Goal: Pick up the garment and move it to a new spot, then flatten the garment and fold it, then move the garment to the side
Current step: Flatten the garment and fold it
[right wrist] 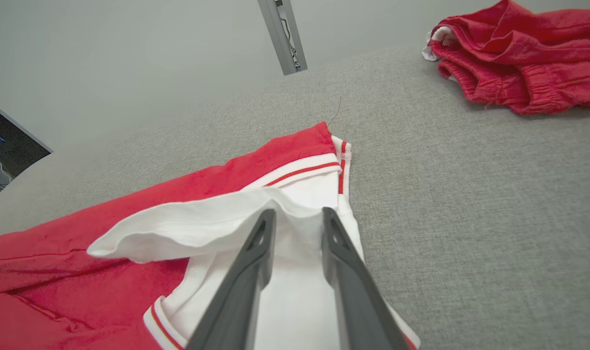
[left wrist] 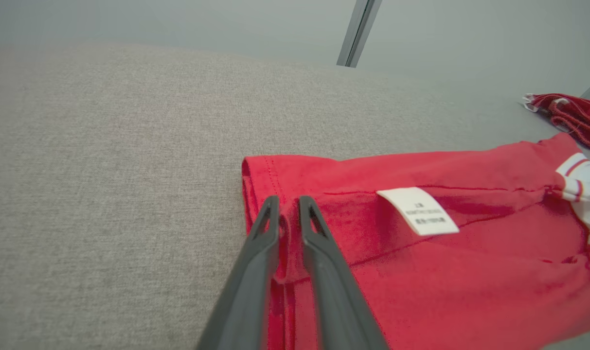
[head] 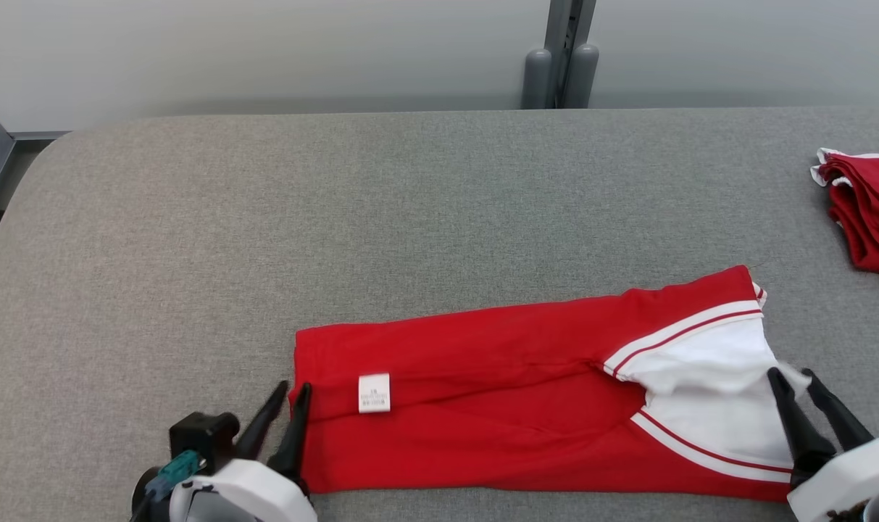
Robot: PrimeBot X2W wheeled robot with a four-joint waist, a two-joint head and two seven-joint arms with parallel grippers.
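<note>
The garment point(head: 482, 377) is red with white, red-striped trim and lies folded into a long band near the table's front edge. A white label point(head: 374, 393) sits close to its left end. My left gripper point(head: 295, 386) stands at that left end with its jaws slightly parted. In the left wrist view the left gripper point(left wrist: 289, 200) has the red hem point(left wrist: 256, 175) showing between its fingers. My right gripper point(head: 790, 373) is open at the right end. In the right wrist view the right gripper point(right wrist: 298, 212) straddles a raised white fold point(right wrist: 187, 228) without pinching it.
A second red garment point(head: 870, 217) lies crumpled at the table's right edge, apart from the folded one. The grey fabric table point(head: 338, 217) stretches wide behind and to the left. A grey post point(head: 564, 58) stands beyond the far edge.
</note>
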